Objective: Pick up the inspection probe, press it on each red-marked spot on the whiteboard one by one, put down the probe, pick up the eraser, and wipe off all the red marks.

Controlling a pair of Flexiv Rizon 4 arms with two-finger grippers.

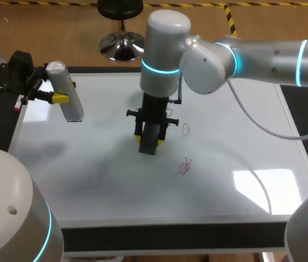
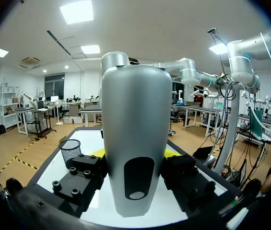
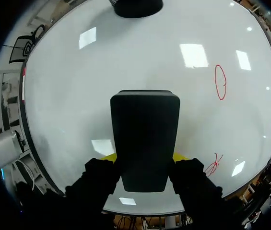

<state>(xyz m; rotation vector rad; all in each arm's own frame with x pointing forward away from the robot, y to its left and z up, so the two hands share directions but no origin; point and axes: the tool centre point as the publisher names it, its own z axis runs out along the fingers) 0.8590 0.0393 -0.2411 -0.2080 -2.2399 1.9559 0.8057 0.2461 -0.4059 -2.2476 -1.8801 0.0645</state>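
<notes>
Closest to me, the whiteboard is showing a scribbled red mark that isn't wiped yet. Just behind it and a bit to the left, the right gripper is pointing straight down at the board, its fingers pinching the black eraser from both sides. The yellow tips are peeking out at either edge of the block. I'm guessing it's being held upright like that so the flat end meets the surface squarely for wiping. I can't tell whether it's actually touching the board or hanging just off it. Both marks are sitting off to one side of the eraser, not under it, so I'm reading this as the wiping step with both marks left to do.

A little further back, near the gripper, the red loop mark is also sitting untouched.

Farthest out, over the board's far left corner, the left gripper is clamping the silver inspection probe between its fingers. The probe isn't set down. It's being held up off the surface and well apart from the eraser, probably so it's parked out of the other arm's way.
</notes>
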